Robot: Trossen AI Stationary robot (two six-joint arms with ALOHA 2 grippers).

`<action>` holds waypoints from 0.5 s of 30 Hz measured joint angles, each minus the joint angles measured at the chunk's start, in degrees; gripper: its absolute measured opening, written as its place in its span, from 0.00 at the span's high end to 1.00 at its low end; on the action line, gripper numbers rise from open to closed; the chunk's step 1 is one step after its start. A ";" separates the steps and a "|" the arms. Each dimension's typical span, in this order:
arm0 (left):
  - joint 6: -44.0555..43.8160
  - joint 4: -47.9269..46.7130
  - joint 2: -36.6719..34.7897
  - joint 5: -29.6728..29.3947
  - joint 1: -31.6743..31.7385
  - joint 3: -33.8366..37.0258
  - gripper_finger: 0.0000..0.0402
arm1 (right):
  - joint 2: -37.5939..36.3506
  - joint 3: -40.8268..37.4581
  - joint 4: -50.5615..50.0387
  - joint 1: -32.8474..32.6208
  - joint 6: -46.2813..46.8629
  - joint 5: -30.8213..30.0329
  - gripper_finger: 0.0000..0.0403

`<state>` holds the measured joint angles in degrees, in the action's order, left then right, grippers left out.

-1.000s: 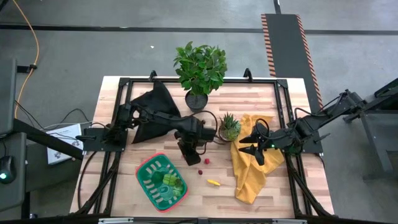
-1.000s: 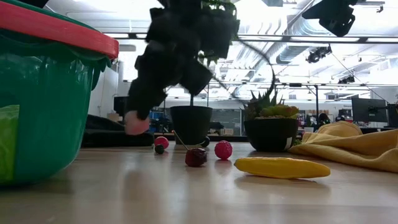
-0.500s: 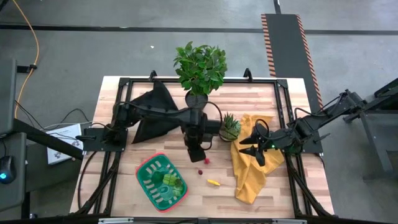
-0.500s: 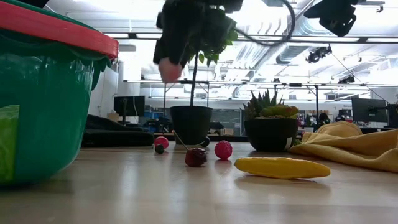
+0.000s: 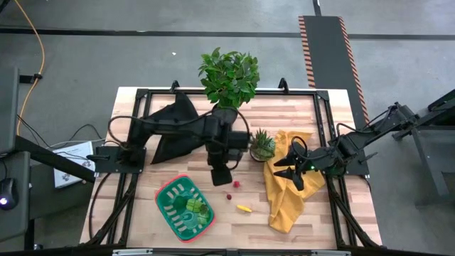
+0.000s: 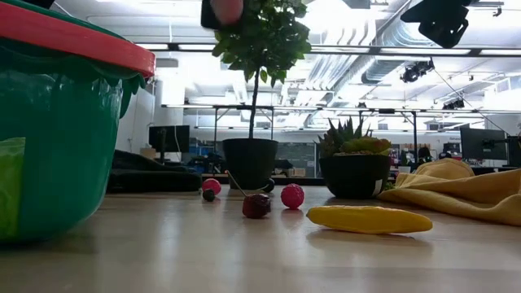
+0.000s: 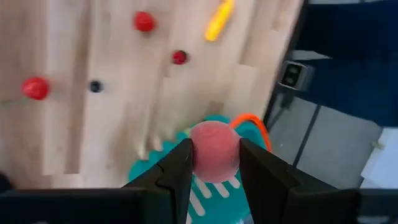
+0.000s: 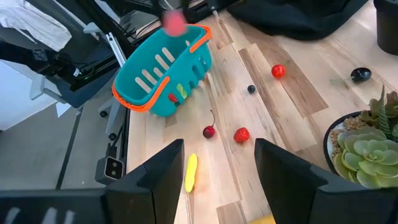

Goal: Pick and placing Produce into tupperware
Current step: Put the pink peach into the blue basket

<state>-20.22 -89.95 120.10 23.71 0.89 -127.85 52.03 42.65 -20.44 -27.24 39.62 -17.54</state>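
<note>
Left gripper (image 7: pixel 214 163) raised above the table near its centre, clamped on a pink ball-shaped toy fruit (image 7: pixel 214 151) pinched between both fingers (image 7: pixel 176 171); same pink fruit (image 6: pixel 225 10) seen at the upper edge of the low view. In the high view, left gripper (image 5: pixel 220 175) at about 1 o'clock from the green red-rimmed tupperware (image 5: pixel 165 195), near but not over it. Inside the tupperware, green produce (image 5: pixel 193 207) lying toward its 4 o'clock corner.

On the wood between tupperware and yellow cloth (image 5: pixel 286 190): yellow banana-like piece (image 5: pixel 244 208), dark cherry with stem (image 6: pixel 256 205), red strawberry-like piece (image 8: pixel 241 134), small red ball (image 8: pixel 278 71), tiny dark berry (image 8: pixel 251 89).

Right gripper (image 5: pixel 284 166) hovering over the yellow cloth at 3 o'clock from table centre, jaws apart, nothing between them. Small spiky succulent (image 5: pixel 262 144) just beside the cloth; leafy potted plant (image 5: pixel 229 78) at the table's 12 o'clock edge; black cloth (image 5: pixel 174 121) at 10 o'clock.
</note>
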 joint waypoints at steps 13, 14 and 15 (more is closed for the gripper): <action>-3.91 -0.08 -3.54 -2.97 -9.86 0.11 0.72 | 0.02 0.00 0.05 0.00 0.00 0.00 0.53; -4.17 -0.08 -3.77 -3.64 -10.50 0.09 0.72 | 0.04 -0.01 -0.02 0.00 0.00 0.00 0.53; -4.26 -0.08 -3.89 -4.31 -11.10 0.05 0.72 | 0.04 -0.01 0.00 0.00 0.00 0.00 0.53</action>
<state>-24.48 -90.03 116.22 19.41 -10.22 -127.80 52.07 42.64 -20.44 -27.24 39.62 -17.54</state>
